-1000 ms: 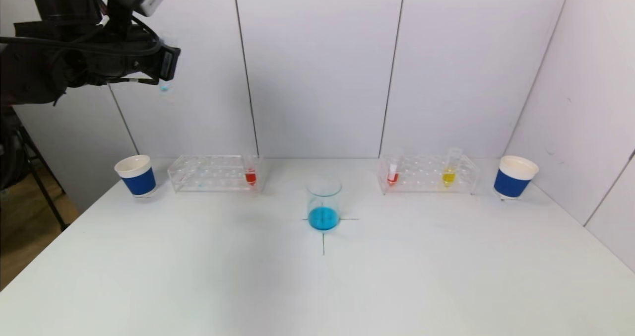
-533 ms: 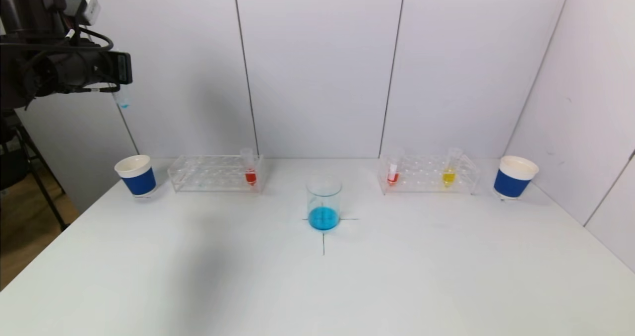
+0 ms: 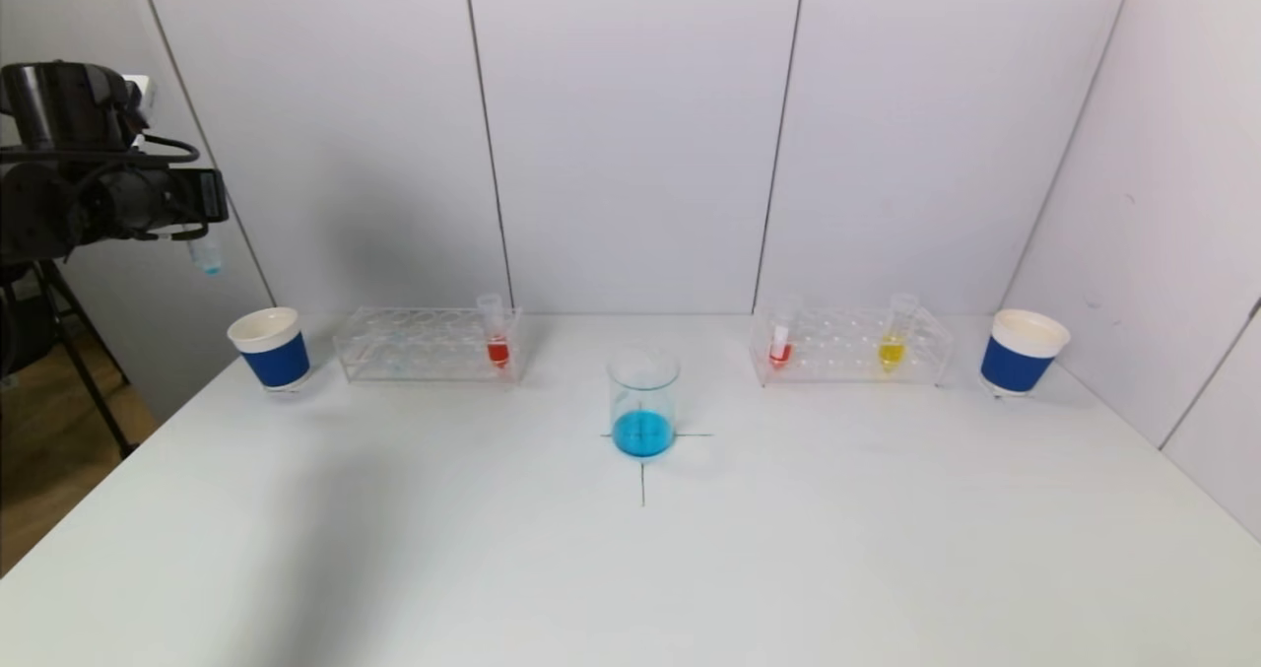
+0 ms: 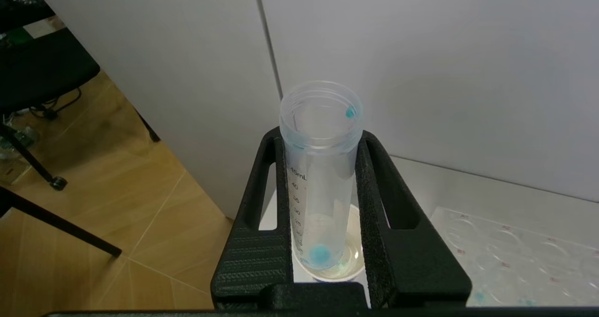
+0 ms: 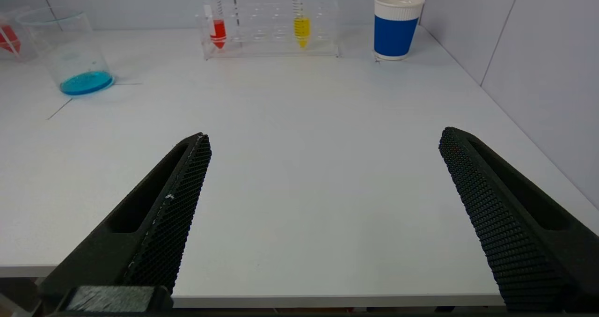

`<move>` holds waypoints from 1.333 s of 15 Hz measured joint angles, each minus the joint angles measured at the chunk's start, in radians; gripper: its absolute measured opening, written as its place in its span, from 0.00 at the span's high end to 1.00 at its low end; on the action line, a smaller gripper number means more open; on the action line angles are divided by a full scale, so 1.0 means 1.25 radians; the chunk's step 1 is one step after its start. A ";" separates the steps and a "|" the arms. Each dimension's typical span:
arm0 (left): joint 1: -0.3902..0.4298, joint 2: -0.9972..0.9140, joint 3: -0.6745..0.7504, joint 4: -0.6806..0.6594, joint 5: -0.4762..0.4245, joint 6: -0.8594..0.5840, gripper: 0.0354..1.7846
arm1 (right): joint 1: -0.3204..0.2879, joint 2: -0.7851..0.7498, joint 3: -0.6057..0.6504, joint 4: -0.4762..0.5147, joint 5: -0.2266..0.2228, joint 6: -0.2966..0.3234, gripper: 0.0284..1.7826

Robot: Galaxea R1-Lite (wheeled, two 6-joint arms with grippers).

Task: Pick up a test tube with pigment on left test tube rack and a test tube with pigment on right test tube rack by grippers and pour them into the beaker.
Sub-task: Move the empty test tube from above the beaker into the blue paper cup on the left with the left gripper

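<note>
My left gripper [image 3: 205, 216] is high at the far left, above the left blue paper cup [image 3: 271, 348], and shut on a clear test tube [image 4: 320, 176]. The tube stands upright with only a blue dab at its tip [image 3: 208, 261]. The glass beaker [image 3: 643, 403] at the table's middle holds blue liquid. The left rack [image 3: 414, 344] carries a red-filled tube [image 3: 496, 337]. The right rack [image 3: 852, 348] carries a red tube [image 3: 780, 342] and a yellow tube [image 3: 894, 337]. My right gripper [image 5: 325, 136] hangs open over the table's near edge, out of the head view.
A second blue paper cup [image 3: 1023, 352] stands at the far right beside the right rack. White wall panels close the back and the right side. The table [image 3: 630, 568] ends at the left, with floor and a black stand beyond.
My left gripper has carried the nearly empty tube leftward and downward, from above the left rack to above the left cup. The right arm has not moved.
</note>
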State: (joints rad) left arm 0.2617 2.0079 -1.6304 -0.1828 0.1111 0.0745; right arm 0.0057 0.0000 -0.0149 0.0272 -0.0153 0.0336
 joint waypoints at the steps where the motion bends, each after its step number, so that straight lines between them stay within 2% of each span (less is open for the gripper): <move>1: 0.006 0.017 -0.002 -0.015 -0.001 -0.005 0.77 | 0.000 0.000 0.000 0.000 0.000 0.000 0.01; 4: 0.013 0.069 -0.003 -0.079 0.001 -0.011 0.77 | 0.000 0.000 0.000 0.000 0.000 0.000 0.01; 9: 0.016 0.127 -0.005 -0.117 -0.001 -0.009 0.77 | 0.000 0.000 0.000 0.000 0.000 0.000 0.01; 20: 0.014 0.172 -0.001 -0.133 -0.004 -0.006 0.77 | 0.000 0.000 0.000 0.000 0.000 0.000 0.01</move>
State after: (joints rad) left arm 0.2798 2.2234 -1.6317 -0.3491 0.1062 0.0664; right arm 0.0057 0.0000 -0.0153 0.0272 -0.0153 0.0336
